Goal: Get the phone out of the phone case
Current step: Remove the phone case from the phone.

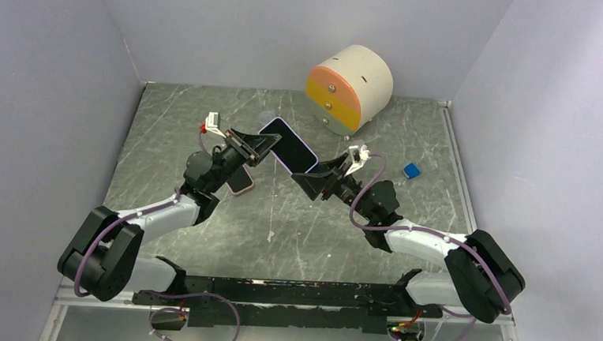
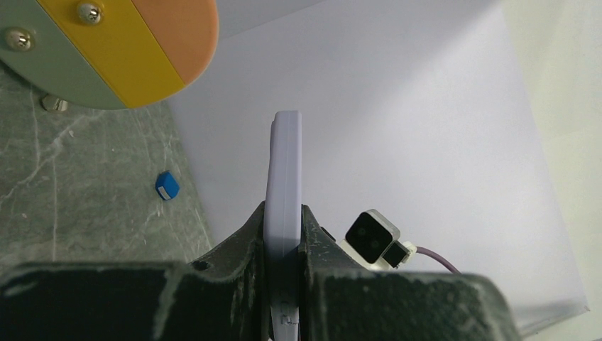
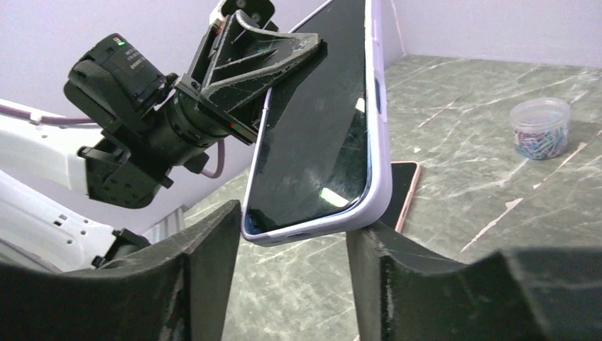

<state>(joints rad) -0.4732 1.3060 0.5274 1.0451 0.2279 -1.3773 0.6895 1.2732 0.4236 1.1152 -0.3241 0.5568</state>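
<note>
Phone, right wrist view: the phone [image 3: 312,135] sits fully seated in the lilac phone case [image 3: 379,135], held in the air above the table [image 3: 461,92], dark screen facing left of frame.
Axis, right wrist view: the long axis rises steeply from the near fingers toward the other arm, with the lower short end nearest the camera.
Left gripper, right wrist view: the left gripper [image 3: 318,51] pinches the upper end with one finger flat on the glass. It probably serves as the anchor, leaving the other end free to be worked.
Right gripper, right wrist view: the right gripper [image 3: 292,222] has its jaws spread wide, tips at the lower corners, and nothing visibly clamped. Whether they touch the case cannot be told.
Below, right wrist view: a second phone [image 3: 403,186] lies flat on the table, with a tub of clips [image 3: 539,126] well apart.
Grip, left wrist view: the case shows edge-on, with the jaws closed on its front and back faces, across the thickness.
Axis, left wrist view: runs up and down the frame.
Surroundings, left wrist view: blue block [image 2: 167,185] and drawer unit [image 2: 121,50], both well apart.
Position, top view: aloft between the two grippers, near mid-table.
Axis, top view: diagonal, with the far-left end in the left gripper, the near-right end at the right gripper, and the screen upward.
Progress: extraction not yet begun, by the look of it.
</note>
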